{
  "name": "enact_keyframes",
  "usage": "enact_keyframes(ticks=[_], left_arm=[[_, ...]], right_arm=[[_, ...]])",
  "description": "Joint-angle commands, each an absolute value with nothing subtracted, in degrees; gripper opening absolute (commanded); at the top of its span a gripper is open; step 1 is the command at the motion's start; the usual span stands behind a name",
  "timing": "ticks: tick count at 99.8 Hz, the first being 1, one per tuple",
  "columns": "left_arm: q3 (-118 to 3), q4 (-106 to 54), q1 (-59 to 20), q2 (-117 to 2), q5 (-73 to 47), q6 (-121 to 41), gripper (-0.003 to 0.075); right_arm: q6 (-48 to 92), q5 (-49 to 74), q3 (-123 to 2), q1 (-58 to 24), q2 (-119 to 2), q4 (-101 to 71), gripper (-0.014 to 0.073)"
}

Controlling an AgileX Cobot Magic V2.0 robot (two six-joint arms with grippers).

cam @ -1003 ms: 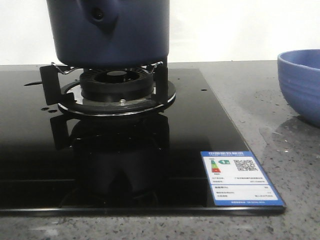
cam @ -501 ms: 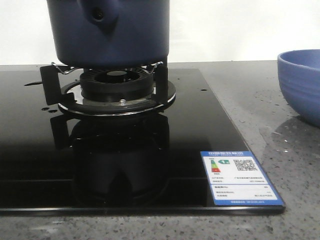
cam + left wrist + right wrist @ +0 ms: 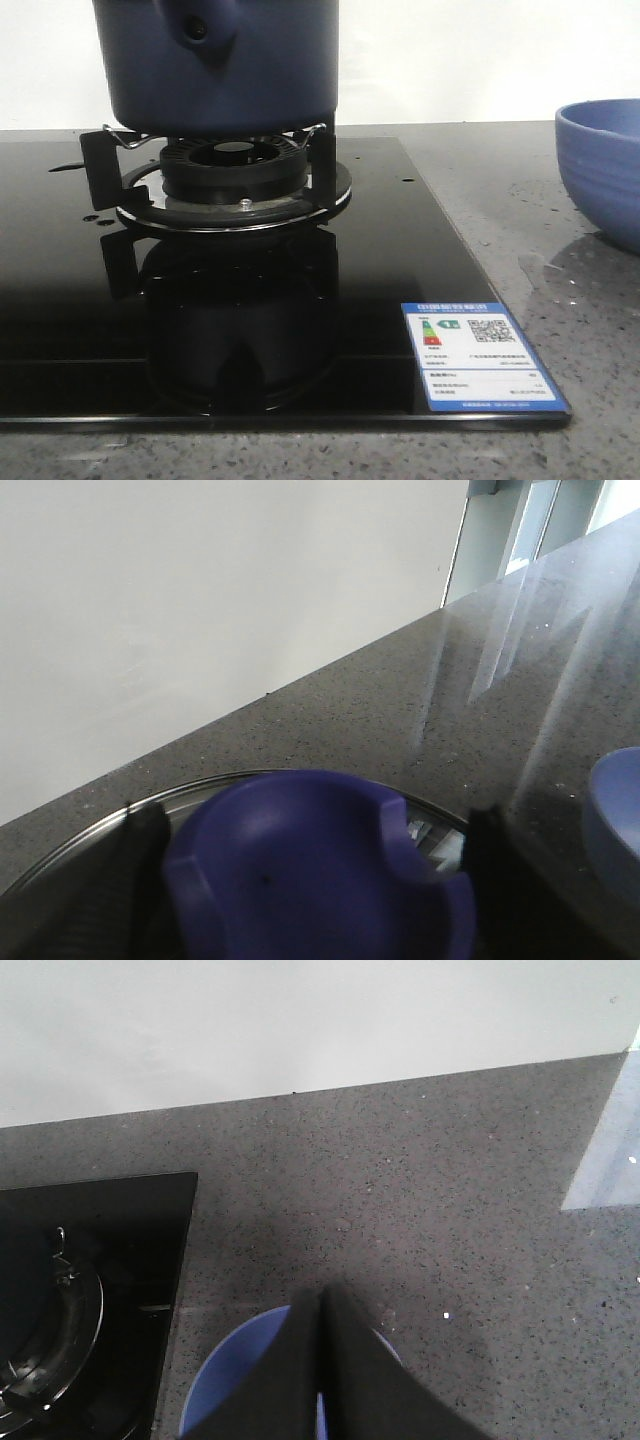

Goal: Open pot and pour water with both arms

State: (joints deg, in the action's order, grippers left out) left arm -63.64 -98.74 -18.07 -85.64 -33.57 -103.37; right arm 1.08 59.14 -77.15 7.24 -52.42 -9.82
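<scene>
The dark navy pot (image 3: pixel 220 60) stands on the gas burner (image 3: pixel 235 170), its handle stub with a small hole facing me; its top is out of the front view. In the left wrist view my left gripper (image 3: pixel 315 870) has its black fingers (image 3: pixel 140 855) against both sides of the purple-blue lid knob (image 3: pixel 300 850), above the glass lid's metal rim (image 3: pixel 90 825). My right gripper (image 3: pixel 321 1305) is shut and empty, hovering over the lighter-blue bowl (image 3: pixel 235 1380). Small water droplets (image 3: pixel 90 218) lie on the cooktop.
The black glass cooktop (image 3: pixel 400 250) carries a blue energy label (image 3: pixel 480 355) at its front right corner. The lighter-blue bowl (image 3: pixel 605 165) sits on the grey speckled counter to the right, and also shows in the left wrist view (image 3: pixel 615 810). A white wall runs behind.
</scene>
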Motion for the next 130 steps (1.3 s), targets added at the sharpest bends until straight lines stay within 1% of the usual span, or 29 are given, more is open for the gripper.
enact_keyframes(ticks=[1, 6, 23, 30, 35, 42, 46, 47, 49, 54, 56, 61, 63, 64, 74, 87, 101, 109, 117, 130], left_arm=[[-65.85, -103.40, -18.47, -83.51, -35.21, -103.56, 0.0645], [-66.32, -104.74, -18.47, -83.41, -35.32, -103.56, 0.0662], [-68.75, -105.54, -18.35, -80.62, -35.81, -103.41, 0.0659], [-68.86, -104.50, -17.83, -77.04, -34.92, -103.04, 0.0645], [-68.75, -101.81, -17.38, -74.62, -33.77, -100.76, 0.0610], [-67.47, -96.33, -16.61, -69.11, -29.99, -93.46, 0.0505], [-65.99, -93.29, -16.28, -65.63, -28.16, -89.16, 0.0412], [-65.38, -92.07, -16.31, -65.05, -27.39, -87.58, 0.0379], [-64.73, -90.11, -16.25, -63.85, -26.53, -85.45, 0.0344], [-61.68, -85.93, -16.01, -58.72, -24.82, -81.64, 0.0204], [-60.80, -84.42, -15.95, -56.70, -24.55, -80.62, 0.0169], [-56.97, -81.68, -15.87, -52.00, -24.44, -79.79, 0.0038], [-55.95, -80.84, -15.87, -50.62, -24.44, -79.76, 0.0007], [-54.90, -80.60, -15.87, -48.58, -24.44, -79.76, -0.0023], [-47.26, -79.43, -15.87, -39.54, -22.94, -79.36, -0.0020], [-36.94, -79.53, -15.87, -28.66, -18.01, -78.75, -0.0020], [-27.20, -79.53, -15.87, -19.47, -13.97, -76.35, -0.0020], [-23.08, -79.53, -15.87, -15.55, -14.09, -76.35, -0.0020], [-20.09, -79.53, -15.87, -12.85, -14.09, -76.35, -0.0020], [-18.47, -79.53, -15.87, -10.98, -14.09, -76.35, -0.0020]], right_arm=[[1.76, 55.55, -78.85, 7.07, -51.93, -10.44, -0.0069], [1.76, 55.55, -78.85, 7.07, -51.93, -10.44, -0.0069], [2.18, 55.43, -78.75, 7.07, -51.93, -10.44, -0.0069], [4.06, 55.43, -78.62, 7.07, -51.42, -10.44, -0.0069], [4.48, 55.00, -78.07, 6.73, -50.61, -10.44, -0.0069], [6.45, 54.02, -76.33, 5.20, -48.90, -10.44, -0.0069], [7.75, 52.97, -74.61, 3.90, -47.79, -10.44, -0.0069], [7.96, 52.77, -73.88, 3.66, -47.27, -10.44, -0.0069], [8.63, 52.10, -73.07, 2.93, -46.43, -10.44, -0.0069], [10.00, 50.15, -69.27, 1.22, -44.14, -10.44, -0.0069], [10.65, 49.15, -68.17, 0.53, -43.01, -10.44, -0.0069], [11.90, 46.55, -63.32, -0.95, -40.10, -10.44, -0.0069], [12.08, 45.31, -62.01, -1.50, -38.73, -10.44, -0.0069], [12.08, 44.88, -60.68, -1.67, -38.27, -10.44, -0.0069], [12.66, 38.62, -50.90, -3.84, -31.31, -10.44, -0.0069], [13.78, 32.42, -38.33, -5.67, -21.37, -10.44, -0.0069], [13.78, 24.76, -28.58, -6.24, -11.10, -10.44, -0.0069], [13.78, 21.78, -25.62, -6.24, -6.38, -10.44, -0.0069], [13.78, 21.64, -24.55, -6.24, -2.53, -10.44, -0.0069], [13.78, 22.04, -24.55, -6.24, 0.40, -10.46, -0.0069]])
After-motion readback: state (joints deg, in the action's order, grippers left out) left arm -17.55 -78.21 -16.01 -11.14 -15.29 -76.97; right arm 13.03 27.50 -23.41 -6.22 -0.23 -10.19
